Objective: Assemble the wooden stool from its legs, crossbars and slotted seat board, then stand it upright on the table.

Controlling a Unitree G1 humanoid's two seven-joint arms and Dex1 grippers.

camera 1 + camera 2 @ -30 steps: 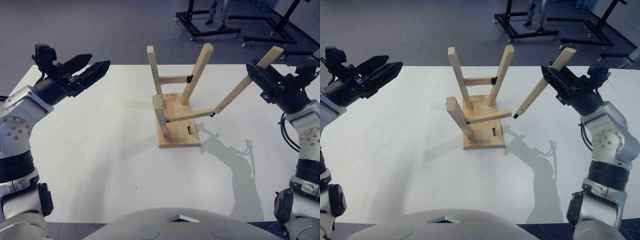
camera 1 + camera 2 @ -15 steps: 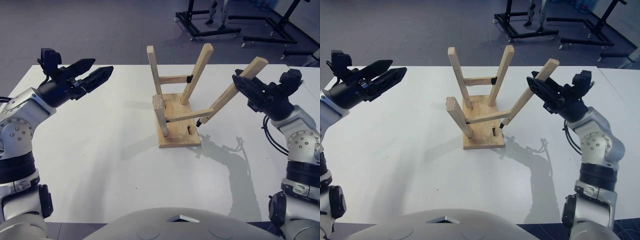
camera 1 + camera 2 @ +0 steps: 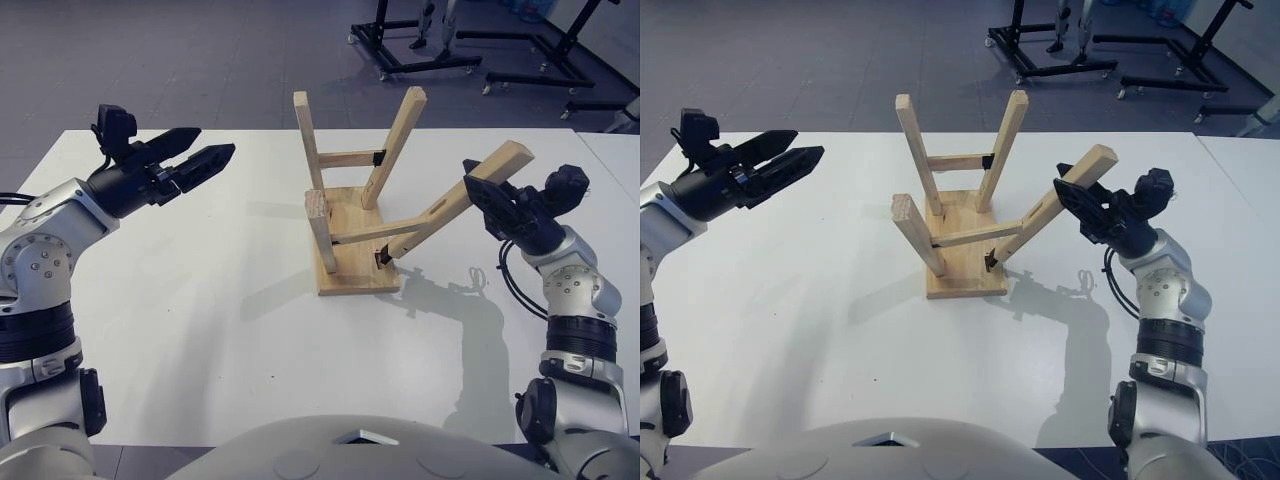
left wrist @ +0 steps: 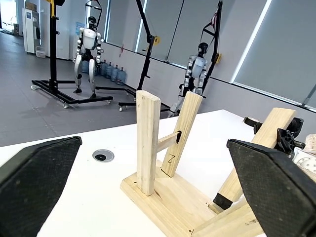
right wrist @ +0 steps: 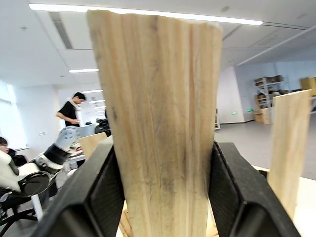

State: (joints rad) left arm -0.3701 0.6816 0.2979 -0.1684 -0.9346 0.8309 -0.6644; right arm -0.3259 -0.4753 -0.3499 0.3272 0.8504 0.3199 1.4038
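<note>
The slotted seat board point(image 3: 356, 275) lies flat in the middle of the white table point(image 3: 200, 330). Two legs point(image 3: 309, 138) joined by a crossbar point(image 3: 350, 158) stand up from its far side, and a third leg point(image 3: 320, 232) leans at its near left corner with a crossbar point(image 3: 375, 230) running right. My right gripper point(image 3: 487, 192) is shut on the fourth leg point(image 3: 455, 200), which slants down with its black-tipped lower end at the board's right edge. My left gripper point(image 3: 205, 155) hangs open above the table's left part, pointing at the stool; its pads point(image 4: 39, 173) frame the legs.
Black wheeled frames point(image 3: 420, 50) stand on the floor beyond the table's far edge. A small round hole point(image 4: 101, 156) sits in the tabletop behind the stool. Bare table stretches to the left and in front of the board.
My right gripper has carried the fourth leg left and down, bringing its lower end from off the board's right side to the board's edge. The left gripper has drifted slightly toward the stool.
</note>
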